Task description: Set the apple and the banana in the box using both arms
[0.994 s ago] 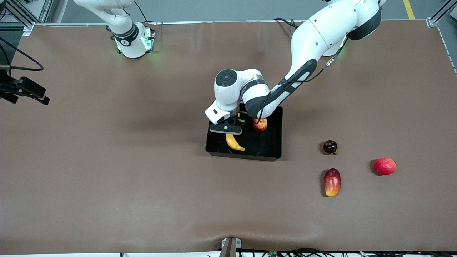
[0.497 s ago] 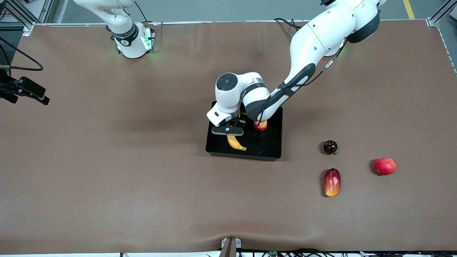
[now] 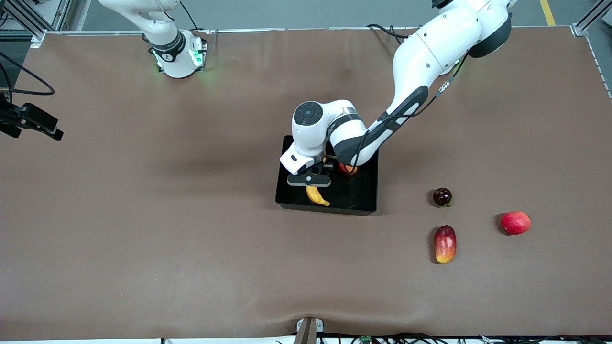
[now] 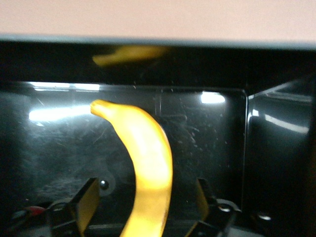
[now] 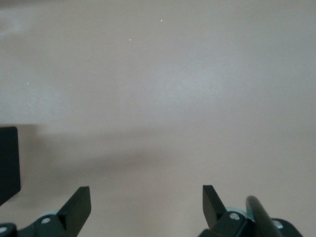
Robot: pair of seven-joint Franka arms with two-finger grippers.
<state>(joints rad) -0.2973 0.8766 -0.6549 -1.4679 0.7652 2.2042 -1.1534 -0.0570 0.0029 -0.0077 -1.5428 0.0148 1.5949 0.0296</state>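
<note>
The black box (image 3: pixel 368 191) lies mid-table. The yellow banana (image 3: pixel 317 196) lies on its floor, near the wall nearest the front camera. The red-yellow apple (image 3: pixel 347 169) sits in the box too, partly hidden under the left arm. My left gripper (image 3: pixel 308 180) hangs low in the box over the banana. In the left wrist view the banana (image 4: pixel 148 163) runs between the open fingers (image 4: pixel 88 200) of my left gripper (image 4: pixel 148 190), and neither finger touches it. My right gripper (image 3: pixel 56 134) waits open over bare table at the right arm's end, and it shows open in its own view (image 5: pixel 145 190).
On the table toward the left arm's end lie a dark round fruit (image 3: pixel 442 196), an elongated red-yellow fruit (image 3: pixel 445 244) and a plain red fruit (image 3: pixel 515 222). The brown cloth (image 3: pixel 143 215) covers the whole table.
My left gripper has shifted a little toward the box wall nearest the front camera and covers more of the banana. The right gripper has barely moved.
</note>
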